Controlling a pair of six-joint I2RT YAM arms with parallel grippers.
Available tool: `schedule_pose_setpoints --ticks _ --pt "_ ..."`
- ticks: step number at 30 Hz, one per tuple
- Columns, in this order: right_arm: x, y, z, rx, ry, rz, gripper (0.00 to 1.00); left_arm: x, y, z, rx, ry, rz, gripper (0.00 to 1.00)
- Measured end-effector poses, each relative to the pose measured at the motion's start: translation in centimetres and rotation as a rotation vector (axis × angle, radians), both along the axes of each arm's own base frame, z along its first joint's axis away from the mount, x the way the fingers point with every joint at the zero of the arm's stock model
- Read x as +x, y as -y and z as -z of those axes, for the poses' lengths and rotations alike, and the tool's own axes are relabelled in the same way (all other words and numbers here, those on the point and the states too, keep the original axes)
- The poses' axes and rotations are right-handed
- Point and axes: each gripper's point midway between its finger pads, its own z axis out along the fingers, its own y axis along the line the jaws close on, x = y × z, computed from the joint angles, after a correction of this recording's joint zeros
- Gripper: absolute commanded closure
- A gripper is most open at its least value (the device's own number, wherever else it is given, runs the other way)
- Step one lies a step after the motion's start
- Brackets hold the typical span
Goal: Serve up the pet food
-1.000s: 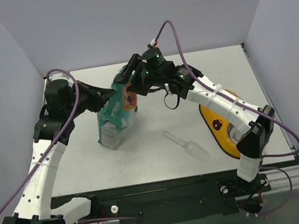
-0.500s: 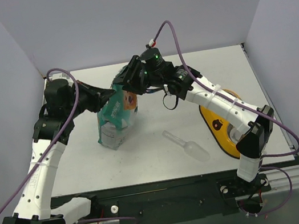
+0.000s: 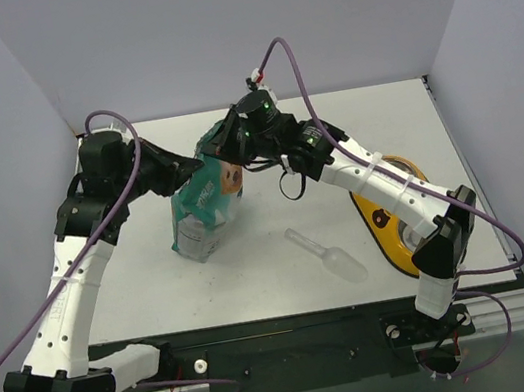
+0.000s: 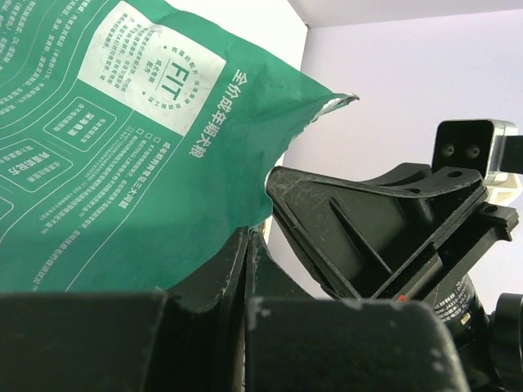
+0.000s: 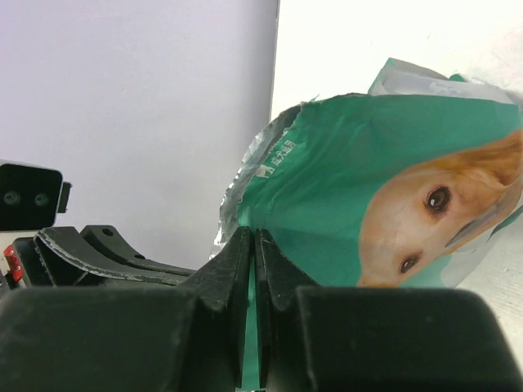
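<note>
Almost still since a second ago, both wrists stay at the bag mouth. Nearest, the clear scoop [image 3: 332, 257] lies unused near the yellow dish [image 3: 369, 205]. Farther back, the left gripper [image 4: 248, 245] and right gripper [image 5: 254, 245] each pinch the green bag [image 3: 203, 206] by its top edge. The pet food is unseen, presumably inside.

The green bag [image 3: 202, 198] keeps its inside hidden in every view.

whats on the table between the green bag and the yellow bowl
A clear scoop lies on the table between the green bag and the yellow bowl, nearer the bowl. The top view shows it.
</note>
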Motion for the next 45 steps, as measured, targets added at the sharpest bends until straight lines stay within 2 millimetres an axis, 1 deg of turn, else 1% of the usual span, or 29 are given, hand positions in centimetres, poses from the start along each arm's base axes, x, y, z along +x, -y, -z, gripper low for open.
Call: schedule_pose_setpoints --ticks 1,2,3,4,5,6,7,10,13,16,20,22,23,26,27,31,32,33,35,37,38,40,41,43,44,45 --pt "0.0 0.0 0.0 -0.005 0.006 0.001 1.0 0.0 0.0 0.0 0.01 -0.003 0.001 0.85" --pt "0.0 0.0 0.0 -0.009 0.011 0.003 1.0 0.0 -0.1 0.0 0.024 -0.003 0.005 0.78" --pt "0.1 0.1 0.0 -0.015 0.016 0.006 1.0 0.1 -0.1 0.0 0.034 -0.006 0.009 0.74" --pt "0.2 0.2 0.1 -0.022 0.022 0.009 1.0 0.1 -0.1 -0.1 0.044 -0.006 0.015 0.67" --pt "0.2 0.2 0.2 -0.029 0.025 0.011 1.0 0.2 -0.2 -0.1 0.056 -0.004 0.016 0.64" --pt "0.3 0.3 0.3 -0.034 0.027 0.013 1.0 0.3 -0.3 -0.3 0.069 0.0 0.013 0.59" --pt "0.3 0.4 0.5 -0.04 0.026 0.013 1.0 0.4 -0.4 -0.4 0.082 0.005 0.013 0.58" --pt "0.2 0.5 0.8 -0.048 0.025 0.014 1.0 1.0 -0.8 -0.7 0.119 0.023 0.001 0.57" --pt "0.1 0.7 0.9 -0.05 0.026 0.016 1.0 1.6 -1.0 -0.5 0.155 0.022 -0.002 0.56" --pt "0.2 0.9 1.1 -0.05 0.023 0.018 1.0 2.3 -0.9 0.4 0.181 0.007 0.004 0.56" --pt "0.4 1.2 1.5 -0.052 0.018 0.024 1.0 2.9 -0.6 1.6 0.199 -0.023 0.017 0.56" --pt "0.4 1.3 1.8 -0.053 0.013 0.022 1.0 3.0 -0.4 1.9 0.198 -0.027 0.031 0.59" --pt "0.5 1.4 1.8 -0.053 0.011 0.021 1.0 3.0 -0.3 1.9 0.199 -0.026 0.037 0.67" --pt "0.5 1.5 1.9 -0.058 0.012 0.016 1.0 3.0 0.0 2.2 0.2 -0.027 0.061 0.78" --pt "0.5 1.5 2.0 -0.063 0.011 0.014 1.0 3.1 0.1 2.2 0.201 -0.027 0.073 0.86" --pt "0.5 1.9 2.6 -0.088 0.007 0.011 1.0 3.4 0.9 2.5 0.208 -0.024 0.129 1.0" --pt "0.5 2.0 2.7 -0.097 0.009 0.007 0.91 3.4 1.0 2.7 0.211 -0.026 0.144 1.0" --pt "0.5 2.1 2.9 -0.106 0.008 0.003 0.69 3.4 1.1 2.8 0.214 -0.025 0.155 1.0" --pt "0.4 2.6 3.5 -0.128 -0.007 -0.006 0.54 3.3 1.1 3.0 0.223 -0.027 0.165 1.0" --pt "0.5 4.2 4.4 -0.18 -0.016 -0.004 0.5 3.4 0.9 3.2 0.241 -0.025 0.157 1.0" --pt "0.4 5.7 5.2 -0.217 -0.022 0.012 0.5 3.5 0.6 3.3 0.253 -0.024 0.148 1.0" --pt "-0.4 9.8 7.3 -0.301 -0.047 0.05 0.5 3.6 0.1 3.6 0.275 -0.032 0.128 1.0" --pt "-1.2 12.1 8.4 -0.342 -0.065 0.067 0.52 3.7 -0.1 3.6 0.286 -0.033 0.117 1.0" --pt "-2.6 15.9 9.9 -0.393 -0.083 0.101 0.55 3.8 -0.5 3.3 0.299 -0.029 0.101 1.0" --pt "-3.2 17.0 10.4 -0.401 -0.085 0.109 0.55 3.9 -0.7 2.9 0.303 -0.019 0.093 1.0" --pt "-3.8 17.4 10.9 -0.4 -0.088 0.102 0.55 4.0 -0.8 2.5 0.304 -0.008 0.087 1.0"
